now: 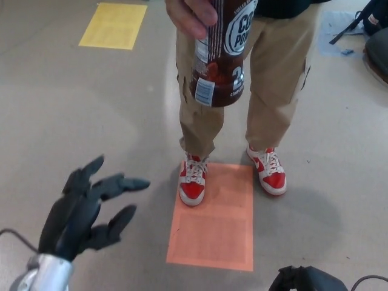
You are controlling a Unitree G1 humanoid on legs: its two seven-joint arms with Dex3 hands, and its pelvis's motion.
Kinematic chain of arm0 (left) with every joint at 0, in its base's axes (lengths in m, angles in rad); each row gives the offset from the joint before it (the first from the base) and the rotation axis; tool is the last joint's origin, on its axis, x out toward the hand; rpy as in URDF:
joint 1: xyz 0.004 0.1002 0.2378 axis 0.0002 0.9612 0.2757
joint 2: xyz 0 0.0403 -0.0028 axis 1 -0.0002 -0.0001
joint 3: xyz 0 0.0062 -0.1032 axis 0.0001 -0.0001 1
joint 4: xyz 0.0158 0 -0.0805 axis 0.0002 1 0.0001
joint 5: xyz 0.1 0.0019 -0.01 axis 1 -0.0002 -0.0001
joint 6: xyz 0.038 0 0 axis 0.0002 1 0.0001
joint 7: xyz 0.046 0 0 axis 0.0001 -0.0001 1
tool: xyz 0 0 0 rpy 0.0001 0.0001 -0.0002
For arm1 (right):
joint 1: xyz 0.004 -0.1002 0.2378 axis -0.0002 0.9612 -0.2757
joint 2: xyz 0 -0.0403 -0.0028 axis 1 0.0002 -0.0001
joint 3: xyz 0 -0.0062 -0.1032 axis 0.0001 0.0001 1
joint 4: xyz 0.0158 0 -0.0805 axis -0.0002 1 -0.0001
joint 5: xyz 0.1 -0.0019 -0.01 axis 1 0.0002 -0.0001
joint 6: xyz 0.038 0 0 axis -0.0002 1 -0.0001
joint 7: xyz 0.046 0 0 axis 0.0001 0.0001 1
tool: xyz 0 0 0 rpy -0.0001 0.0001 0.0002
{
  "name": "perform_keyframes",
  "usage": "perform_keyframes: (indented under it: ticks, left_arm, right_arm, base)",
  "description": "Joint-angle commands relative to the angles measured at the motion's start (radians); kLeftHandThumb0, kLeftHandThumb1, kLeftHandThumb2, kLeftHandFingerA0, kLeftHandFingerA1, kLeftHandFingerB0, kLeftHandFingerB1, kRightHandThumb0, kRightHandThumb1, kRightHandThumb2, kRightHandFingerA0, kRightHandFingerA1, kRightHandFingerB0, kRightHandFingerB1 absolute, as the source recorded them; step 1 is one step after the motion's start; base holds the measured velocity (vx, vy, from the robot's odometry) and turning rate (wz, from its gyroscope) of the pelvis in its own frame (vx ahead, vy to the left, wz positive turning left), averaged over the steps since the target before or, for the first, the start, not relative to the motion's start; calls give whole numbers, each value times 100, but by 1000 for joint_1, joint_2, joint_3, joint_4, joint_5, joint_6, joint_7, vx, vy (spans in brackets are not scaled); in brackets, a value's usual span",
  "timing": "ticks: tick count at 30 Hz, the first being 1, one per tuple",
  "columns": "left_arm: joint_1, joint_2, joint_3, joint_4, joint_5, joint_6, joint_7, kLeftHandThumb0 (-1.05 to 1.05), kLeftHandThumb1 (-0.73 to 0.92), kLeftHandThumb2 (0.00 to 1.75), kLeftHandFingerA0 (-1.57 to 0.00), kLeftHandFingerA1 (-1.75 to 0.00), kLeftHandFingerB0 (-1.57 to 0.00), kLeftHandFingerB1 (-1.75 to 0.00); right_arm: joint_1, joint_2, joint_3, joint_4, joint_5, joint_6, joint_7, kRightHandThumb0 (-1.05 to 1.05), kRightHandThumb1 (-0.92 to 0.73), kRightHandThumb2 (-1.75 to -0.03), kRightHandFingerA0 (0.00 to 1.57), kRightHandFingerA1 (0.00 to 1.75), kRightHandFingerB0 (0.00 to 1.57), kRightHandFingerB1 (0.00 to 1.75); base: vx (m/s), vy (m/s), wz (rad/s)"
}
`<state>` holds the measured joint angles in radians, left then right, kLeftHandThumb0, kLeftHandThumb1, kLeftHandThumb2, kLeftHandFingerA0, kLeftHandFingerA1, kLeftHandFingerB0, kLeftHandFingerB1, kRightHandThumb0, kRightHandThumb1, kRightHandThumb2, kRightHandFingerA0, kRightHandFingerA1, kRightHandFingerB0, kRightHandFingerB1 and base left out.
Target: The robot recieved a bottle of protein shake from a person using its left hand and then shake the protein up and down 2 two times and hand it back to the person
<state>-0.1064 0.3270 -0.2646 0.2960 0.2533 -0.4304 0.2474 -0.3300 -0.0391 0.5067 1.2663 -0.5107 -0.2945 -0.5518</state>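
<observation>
Bottle (219, 57): smooth brown plastic, labelled, in person's hand (191, 17), well above-right of left hand (85, 209) | left hand: black, fingers spread, empty | right hand (306, 280): dark edge only, state unclear

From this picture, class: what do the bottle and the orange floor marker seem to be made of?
Bottle: probably plastic under a glossy printed wrap, judging by the sheen on its brown label. Orange floor marker: likely matte paper or thin card; it lies flat with sharp edges and no shine.
</observation>
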Motion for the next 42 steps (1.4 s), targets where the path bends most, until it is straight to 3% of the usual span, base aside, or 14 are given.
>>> perform_keyframes:
  ticks: [1,9,20,22,24,25,26,27,28,29,33,37,38,42]
  left_arm:
    - [-29,69,94,-495,-526,495,-362,-25,77,62,-89,-48,-76,-48]
    - [-144,72,224,-634,-1011,890,-282,-21,76,63,-87,-49,-82,-50]
    - [-320,73,264,-666,-1138,1012,-206,-26,77,64,-86,-49,-69,-44]
    - [-350,64,264,-670,-1155,1056,-173,-28,69,61,-78,-48,-57,-41]
    - [-379,77,267,-668,-1202,1112,-156,-35,63,60,-49,-43,-26,-31]
    - [-393,85,269,-660,-1230,1134,-160,-35,63,60,-49,-43,-26,-31]
    - [-401,89,270,-654,-1247,1147,-166,-45,51,69,-33,-46,-14,-35]
    - [-429,96,265,-638,-1272,1186,-177,-44,50,55,-11,-33,-2,-21]
    - [-440,98,263,-633,-1282,1202,-180,-44,50,55,-11,-33,-2,-21]
    - [-451,100,262,-629,-1286,1216,-183,-51,36,72,-1,-31,0,-17]
    - [-505,117,247,-616,-1270,1281,-226,-69,44,75,0,-11,0,0]
    - [-549,109,224,-596,-1278,1335,-255,-74,46,79,0,-8,0,0]
    - [-563,108,209,-589,-1269,1352,-278,-70,52,58,0,-3,0,0]
    - [-590,96,185,-579,-1293,1420,-273,-70,50,56,0,-7,0,0]
  right_arm:
    - [-22,-16,24,40,-61,-55,-103,-46,-52,-107,100,103,88,84]
    - [-22,-12,14,43,-49,-56,-96,-46,-57,-102,98,96,92,83]
    - [-27,-10,17,46,-54,-62,-100,-44,-52,-117,105,103,92,90]
    - [-22,-14,28,46,-67,-60,-106,-46,-52,-116,104,102,92,89]
    - [-20,-15,28,46,-67,-62,-104,-44,-51,-117,106,102,92,89]
    - [-20,-15,28,46,-68,-63,-105,-44,-51,-117,106,102,92,89]
    - [-20,-16,27,47,-68,-64,-106,-44,-51,-118,106,103,92,89]
    - [-17,-16,26,47,-67,-66,-109,-45,-50,-117,102,102,91,90]
    - [-17,-16,26,47,-67,-67,-110,-45,-50,-117,102,102,91,90]
    - [-19,-17,28,47,-71,-60,-106,-46,-50,-116,101,101,90,89]
    - [-18,-13,22,46,-66,-74,-108,-44,-50,-116,99,96,93,83]
    - [-11,-15,28,46,-74,-77,-118,-46,-53,-111,100,101,91,87]
    - [-6,-16,28,45,-74,-79,-118,-46,-55,-109,101,102,93,85]
    - [9,-20,35,44,-79,-92,-126,-45,-53,-111,103,92,96,80]
  base:
    - [0,0,0]
    - [0,0,0]
    - [0,0,0]
    - [0,0,0]
    - [0,0,0]
    - [0,0,0]
    - [0,0,0]
    - [0,0,0]
    - [0,0,0]
    - [0,0,0]
    - [0,0,0]
    - [0,0,0]
    - [0,0,0]
    - [0,0,0]
